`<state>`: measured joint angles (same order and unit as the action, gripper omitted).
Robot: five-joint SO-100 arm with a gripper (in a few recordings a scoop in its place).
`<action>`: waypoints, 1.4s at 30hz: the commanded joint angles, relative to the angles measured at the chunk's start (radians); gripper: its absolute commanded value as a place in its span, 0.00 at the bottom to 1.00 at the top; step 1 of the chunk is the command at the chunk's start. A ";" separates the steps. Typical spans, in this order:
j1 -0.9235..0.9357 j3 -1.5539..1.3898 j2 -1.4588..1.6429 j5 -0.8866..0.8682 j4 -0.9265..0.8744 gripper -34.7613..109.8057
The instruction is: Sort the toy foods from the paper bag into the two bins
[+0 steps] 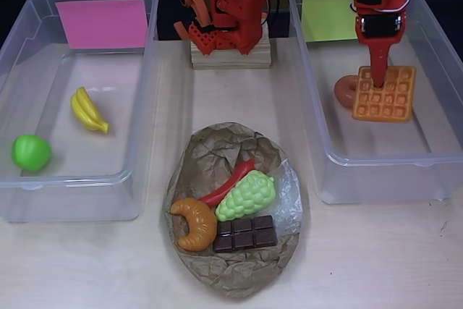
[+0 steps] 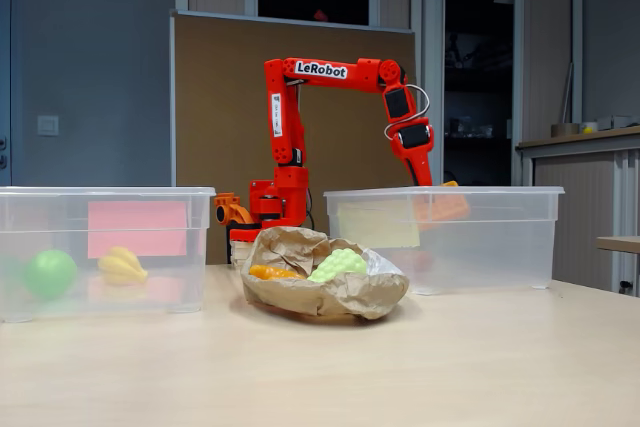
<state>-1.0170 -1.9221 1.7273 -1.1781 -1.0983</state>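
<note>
Overhead, orange gridded waffle (image 1: 385, 94) between red fingers (image 1: 377, 76), over brown donut (image 1: 345, 91).

- This looks like an office or a lab room where people try out robots.
- A small red robot arm (image 2: 300, 137) with the word "LeRobot" on it stands on a little wooden block (image 1: 230, 54) on a pale wooden table (image 2: 320, 367).
- A big brown pin board (image 2: 220, 97) stands behind the table.
- A plain grey wall (image 2: 90, 57) has a white light switch (image 2: 47, 125) on it.
- A grey cabinet (image 2: 580, 207) stands at the right, with a wooden top.
- Dark glass panels (image 2: 480, 57) with metal frames show a dim room behind.
</note>
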 commanded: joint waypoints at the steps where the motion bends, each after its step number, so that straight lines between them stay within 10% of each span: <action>1: 0.017 -0.069 -0.002 0.008 0.109 0.29; 27: -0.055 -0.293 -0.190 -0.143 0.545 0.40; 42: 0.021 0.422 -0.009 0.173 -0.336 0.46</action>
<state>-1.0370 -1.6828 1.6552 -1.0937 -1.2839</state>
